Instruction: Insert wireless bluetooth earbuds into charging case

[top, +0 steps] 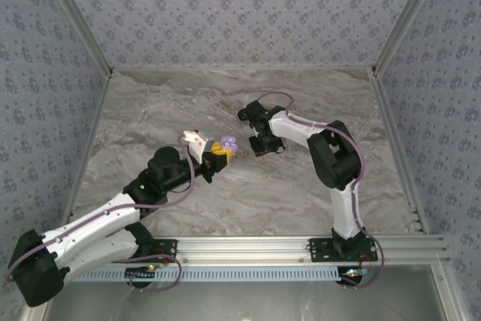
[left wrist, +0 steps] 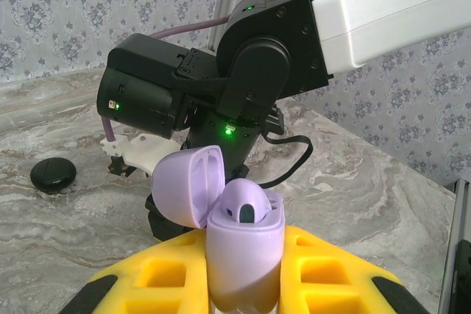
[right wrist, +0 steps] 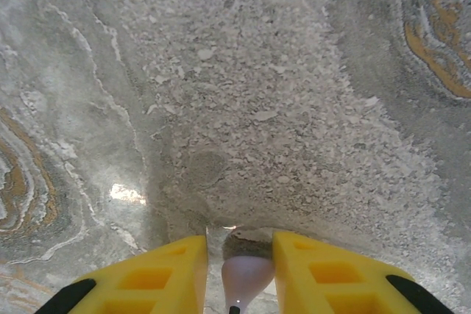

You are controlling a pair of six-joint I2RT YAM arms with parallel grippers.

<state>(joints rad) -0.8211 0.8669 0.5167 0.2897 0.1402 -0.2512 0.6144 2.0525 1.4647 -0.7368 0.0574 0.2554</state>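
My left gripper (left wrist: 246, 288) is shut on a pale lavender charging case (left wrist: 246, 251), held upright between its yellow fingers (left wrist: 158, 277). The case's lid (left wrist: 188, 185) is flipped open to the left. One lavender earbud (left wrist: 246, 204) with a dark tip sits in the case. In the top view the case (top: 229, 143) hangs over the middle of the table, with my right gripper (top: 263, 144) just right of it, close to the tabletop. A second lavender earbud (right wrist: 246, 277) lies between the right gripper's (right wrist: 239, 273) slightly parted fingers. It touches the right finger, with a gap to the left one.
A small black round puck (left wrist: 53, 174) lies on the marble table (top: 225, 103) to the left, behind the right arm's wrist (left wrist: 243, 71). Patterned walls and metal rails (top: 391, 133) border the table.
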